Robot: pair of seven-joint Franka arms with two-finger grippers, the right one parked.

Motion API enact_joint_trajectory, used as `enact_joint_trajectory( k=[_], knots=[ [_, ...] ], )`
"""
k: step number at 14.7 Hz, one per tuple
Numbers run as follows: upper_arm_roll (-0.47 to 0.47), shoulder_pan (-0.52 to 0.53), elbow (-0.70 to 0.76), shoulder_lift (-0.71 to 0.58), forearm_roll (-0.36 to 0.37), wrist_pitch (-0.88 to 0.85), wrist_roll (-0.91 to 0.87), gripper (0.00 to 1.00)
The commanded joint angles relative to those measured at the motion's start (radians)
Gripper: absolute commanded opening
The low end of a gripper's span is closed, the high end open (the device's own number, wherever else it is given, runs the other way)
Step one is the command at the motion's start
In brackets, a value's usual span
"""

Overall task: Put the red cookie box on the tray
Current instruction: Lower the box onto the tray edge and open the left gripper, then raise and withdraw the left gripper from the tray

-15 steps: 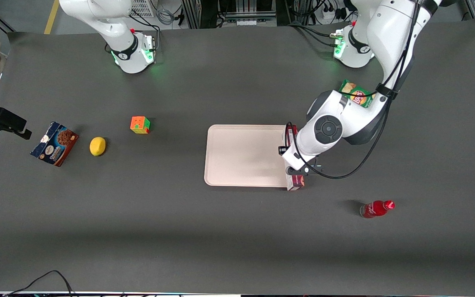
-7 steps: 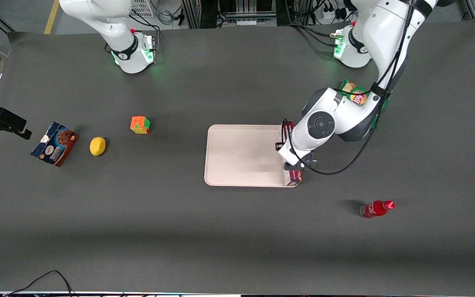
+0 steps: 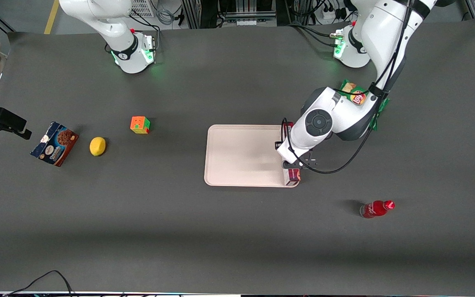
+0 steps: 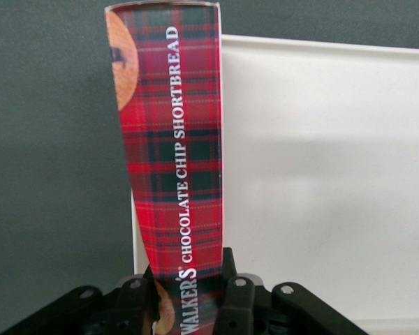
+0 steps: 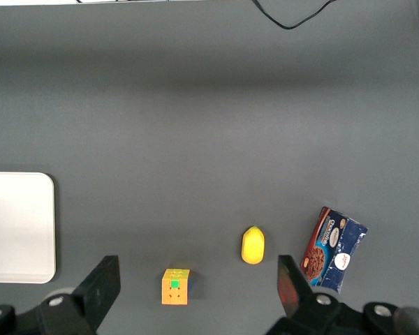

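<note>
Fingers (image 4: pixel 239 301): 2, clamped on either side of the red cookie box (image 4: pixel 173 160), gripping it around its middle.
Gripper (image 3: pixel 293 165): above the tray (image 3: pixel 237 154) edge nearest the working arm.
Red cookie box: long tartan carton, white lettering "WALKER'S CHOCOLATE CHIP SHORTBREAD"; runs lengthwise along that tray rim, partly over the tray, partly over the table (image 3: pixel 221 231); whether it touches the tray cannot be told.
Tray: pale pink, flat on the table.
Also present:
- 1 chip bag (image 3: pixel 355 95), under the arm
- 1 red bottle (image 3: pixel 377 208), lying nearer the front camera
- 1 puzzle cube (image 3: pixel 139 124), 1 lemon (image 3: pixel 97 146), 1 blue cookie box (image 3: pixel 54 143), toward the parked arm's end
</note>
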Motion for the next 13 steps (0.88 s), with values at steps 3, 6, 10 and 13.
enact_joint_trajectory(
  k=[3,6,10,13],
  knots=[
    [-0.001,-0.006,-0.012,-0.002,0.019,0.026,-0.032,0.35],
    [-0.001,-0.005,-0.012,0.001,0.02,0.03,-0.032,0.59],
    [-0.001,-0.003,-0.01,0.0,0.028,0.03,-0.032,0.95],
    [-0.003,0.0,0.013,-0.013,0.016,0.011,-0.036,1.0]
  ],
)
